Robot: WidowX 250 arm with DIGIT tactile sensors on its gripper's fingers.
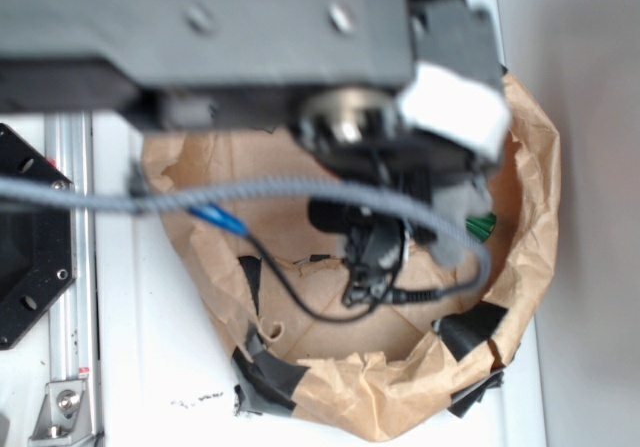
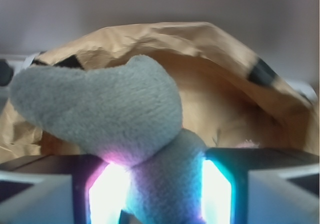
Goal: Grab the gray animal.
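The gray animal [image 2: 115,108] is a soft gray plush that fills the middle of the wrist view. One long ear or limb spreads to the left and a narrower part runs down between the fingers. My gripper [image 2: 160,186] is shut on that narrow part, with the lit pads [image 2: 107,194] pressing it from both sides. In the exterior view the arm hides most of the gripper [image 1: 445,229]. Only bits of the gray plush [image 1: 455,205] show below the wrist, inside the brown paper bowl [image 1: 530,197].
The crumpled paper wall [image 2: 200,48], patched with black tape [image 1: 470,327], rings the gripper closely. A green carrot top [image 1: 482,225] peeks out beside the plush. A gray cable [image 1: 200,195] crosses the scene. A metal rail [image 1: 70,267] and black plate lie at left.
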